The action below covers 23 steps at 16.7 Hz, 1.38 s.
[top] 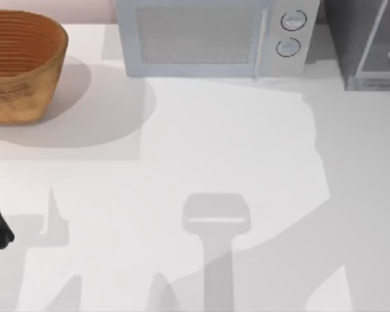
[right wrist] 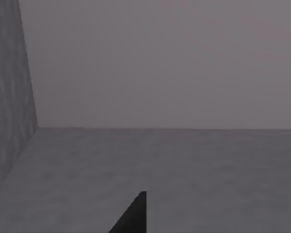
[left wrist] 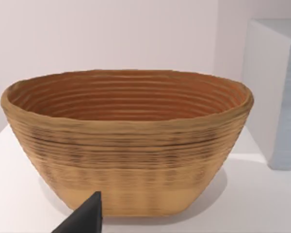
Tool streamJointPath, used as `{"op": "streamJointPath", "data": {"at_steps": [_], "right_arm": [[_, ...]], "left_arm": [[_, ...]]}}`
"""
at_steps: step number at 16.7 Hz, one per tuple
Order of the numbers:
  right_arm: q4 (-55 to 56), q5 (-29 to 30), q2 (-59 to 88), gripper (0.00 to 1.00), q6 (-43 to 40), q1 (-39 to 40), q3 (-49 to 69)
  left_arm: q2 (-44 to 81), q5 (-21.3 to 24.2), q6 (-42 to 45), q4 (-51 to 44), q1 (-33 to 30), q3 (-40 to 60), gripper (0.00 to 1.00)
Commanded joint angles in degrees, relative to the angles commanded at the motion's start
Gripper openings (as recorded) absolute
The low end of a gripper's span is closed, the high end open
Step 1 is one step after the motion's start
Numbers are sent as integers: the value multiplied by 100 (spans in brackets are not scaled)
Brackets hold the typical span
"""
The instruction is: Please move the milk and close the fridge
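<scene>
Surface (top: 201, 143): white, seen from above, crossed by arm shadows
Basket (top: 16, 65): woven, at the far left
Microwave (top: 214, 36): white, far centre, two round knobs
Fridge (top: 364, 42): grey cabinet at the far right corner, pale-framed door; likely heavy and stiff, best pushed shut at the door edge or slim handle
Milk: no carton visible here; likely light, slightly crushable, best gripped across its flat sides
Left hand (left wrist: 85, 218): low before the basket, one dark finger tip showing; open or clenched cannot be told
Right hand (right wrist: 133, 216): faces dim grey walls, grip unknowable
</scene>
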Motion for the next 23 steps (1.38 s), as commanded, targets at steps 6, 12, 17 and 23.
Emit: {"op": "streamJointPath", "data": {"at_steps": [6, 12, 17, 23], "right_arm": [[0, 0, 0, 100, 0, 0, 0], [-71, 36, -162, 100, 36, 6, -90], [-702, 242, -1550, 100, 208, 105, -972], [-1833, 331, -4563, 100, 142, 509, -2382]], "left_arm": [[0, 0, 0, 0, 0, 0, 100], [0, 0, 0, 0, 0, 0, 100], [0, 0, 0, 0, 0, 0, 100], [0, 0, 0, 0, 0, 0, 100]]}}
